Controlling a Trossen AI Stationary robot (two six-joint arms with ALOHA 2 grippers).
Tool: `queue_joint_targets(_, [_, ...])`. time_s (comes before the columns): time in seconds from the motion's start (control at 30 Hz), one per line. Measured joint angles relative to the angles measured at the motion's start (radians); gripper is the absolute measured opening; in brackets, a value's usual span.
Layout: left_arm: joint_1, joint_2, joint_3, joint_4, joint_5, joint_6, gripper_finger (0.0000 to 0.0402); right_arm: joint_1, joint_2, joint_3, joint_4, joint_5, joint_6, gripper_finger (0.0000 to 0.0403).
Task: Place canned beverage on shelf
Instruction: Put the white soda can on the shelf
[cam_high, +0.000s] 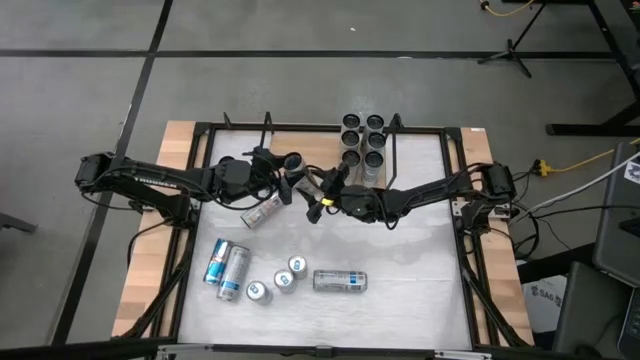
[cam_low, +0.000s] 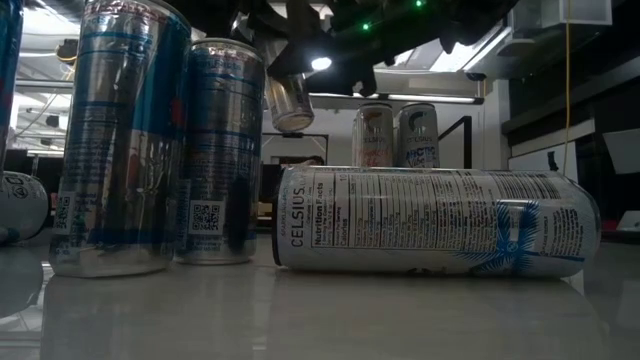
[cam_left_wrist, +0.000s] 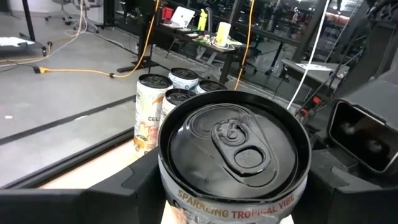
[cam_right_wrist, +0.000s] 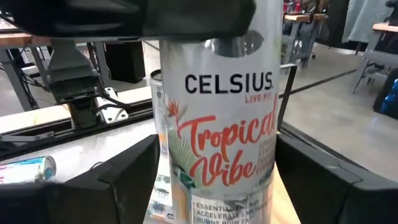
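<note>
A: Silver-and-orange Tropical Vibe can (cam_right_wrist: 217, 124) hung clear of the tabletop (cam_high: 420, 255) in mid-field, between both grippers; long axis looked near upright in the wrist views, though tilted in the low view.

B: Which fingers had it?

A: Left gripper (cam_high: 290, 172) was clamped on it near the lid; right gripper (cam_high: 320, 192) sat just beside, fingers apart either side of the body, not visibly touching.

B: Shelf?

A: Shelf (cam_high: 378, 170) lay just beyond the right gripper, six cans (cam_high: 362, 140) on it already; right arm nearer; both arms stretched inward, grippers high above the table.
</note>
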Motion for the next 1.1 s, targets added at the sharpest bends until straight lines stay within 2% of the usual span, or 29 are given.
queue_joint_targets(0.43, [0.0, 0.0, 0.0, -0.006, 0.005, 0.017, 0.0236, 0.0, -0.01, 0.0, -0.021, -0.034, -0.001, 0.0304])
queue_joint_targets(0.63, [0.001, 0.0, 0.0, -0.002, 0.006, 0.018, 0.0236, 0.0, -0.067, 0.0, -0.077, -0.035, -0.003, 0.0304])
queue_joint_targets(0.87, [0.018, 0.0, 0.0, -0.004, 0.011, 0.019, 0.0236, 0.0, -0.156, 0.0, -0.274, -0.035, -0.002, 0.0303])
queue_joint_targets(1.1, [0.078, 0.0, 0.0, 0.008, 0.162, 0.051, 0.0237, 0.0, -0.33, 0.0, -0.547, -0.109, -0.006, 0.0303])
